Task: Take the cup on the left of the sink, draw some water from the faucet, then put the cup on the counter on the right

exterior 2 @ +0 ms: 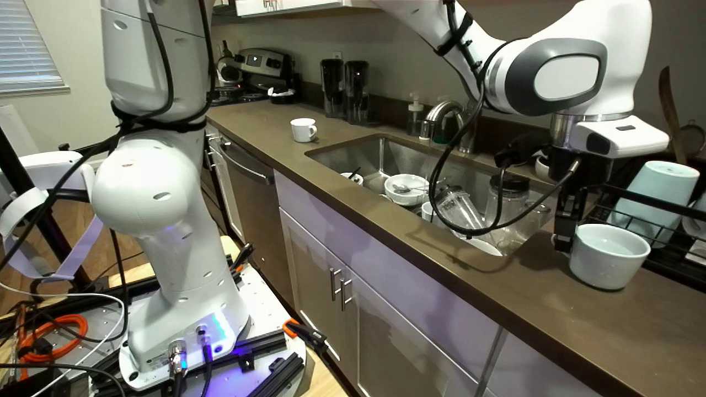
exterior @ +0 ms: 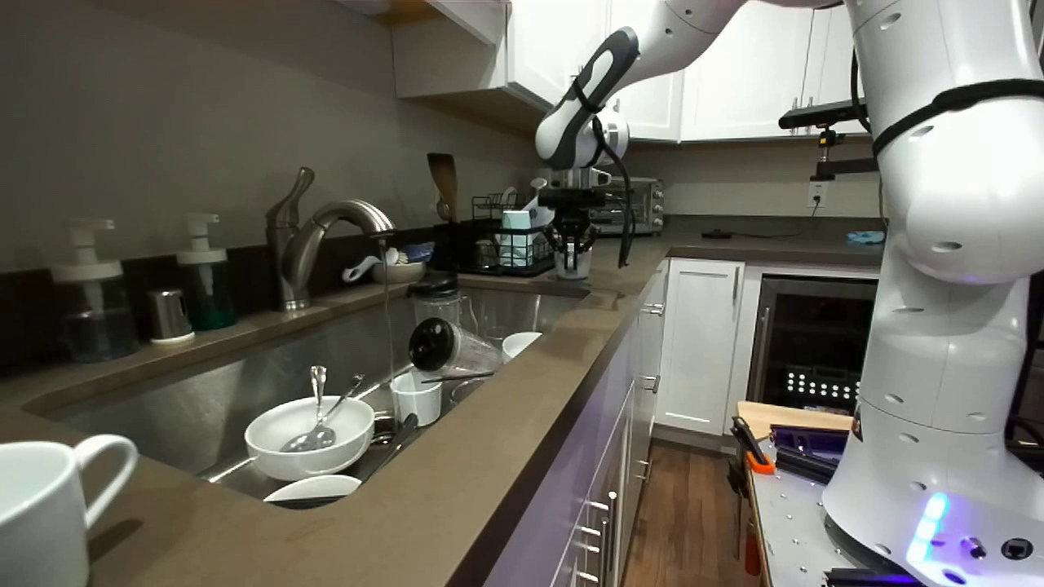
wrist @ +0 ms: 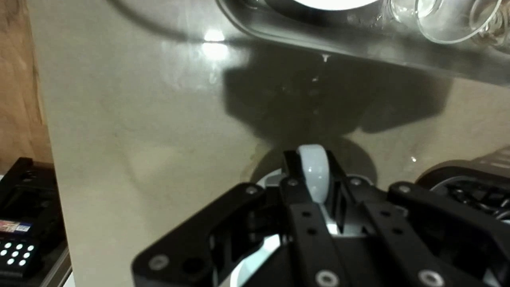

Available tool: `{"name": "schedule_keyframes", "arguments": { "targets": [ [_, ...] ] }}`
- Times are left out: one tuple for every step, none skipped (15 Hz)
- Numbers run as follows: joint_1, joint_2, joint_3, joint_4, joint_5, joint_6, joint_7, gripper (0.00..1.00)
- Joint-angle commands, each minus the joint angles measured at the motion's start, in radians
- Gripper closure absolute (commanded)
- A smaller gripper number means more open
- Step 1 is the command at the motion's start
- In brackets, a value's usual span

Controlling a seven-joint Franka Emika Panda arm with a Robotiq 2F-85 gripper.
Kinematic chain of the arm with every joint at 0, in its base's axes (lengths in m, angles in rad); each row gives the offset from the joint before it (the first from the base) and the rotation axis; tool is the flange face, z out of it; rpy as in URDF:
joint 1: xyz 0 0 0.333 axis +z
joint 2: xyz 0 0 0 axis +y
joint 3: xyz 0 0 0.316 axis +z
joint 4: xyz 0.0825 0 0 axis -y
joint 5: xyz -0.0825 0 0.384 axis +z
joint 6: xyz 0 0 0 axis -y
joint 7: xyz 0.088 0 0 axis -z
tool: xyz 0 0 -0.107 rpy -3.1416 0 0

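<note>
Black jaws clamped the loop handle [wrist: 315,173] of a plain white ceramic mug [exterior 2: 604,262], upright just right of the long stainless-steel sink [exterior: 204,416], on or just above the grey-brown table [exterior 2: 634,336] (unclear which). A matching white mug [exterior 2: 301,130] stood on the left. At the far side, a thin stream of water [exterior: 387,326] ran from a curved brushed-silver faucet [exterior: 303,251]. Off the table's near edge, a small red-and-blue label [wrist: 15,226] was too blurred to read.

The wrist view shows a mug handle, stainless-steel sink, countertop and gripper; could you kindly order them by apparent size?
1. Countertop
2. Gripper, seen close up
3. Stainless-steel sink, only partly in frame
4. Mug handle
</note>
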Motion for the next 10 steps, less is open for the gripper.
{"name": "schedule_keyframes", "arguments": {
  "targets": [
    [-0.028,0.055,-0.004,0.081,0.029,-0.029,-0.032,0.95],
    [-0.034,0.064,-0.005,0.094,0.033,-0.034,-0.034,0.95],
    [-0.040,0.072,-0.005,0.107,0.038,-0.040,-0.033,0.95],
    [-0.047,0.069,-0.007,0.104,0.044,-0.046,-0.036,0.96],
    [-0.052,0.074,-0.008,0.114,0.047,-0.055,-0.035,0.96],
    [-0.055,0.075,-0.009,0.119,0.050,-0.065,-0.033,0.96],
    [-0.059,0.076,-0.009,0.124,0.052,-0.075,-0.032,0.95],
    [-0.061,0.077,-0.011,0.129,0.049,-0.085,-0.030,0.83],
    [-0.062,0.077,-0.013,0.133,0.046,-0.092,-0.028,0.65],
    [-0.063,0.076,-0.015,0.139,0.042,-0.098,-0.024,0.65]
  ]
}}
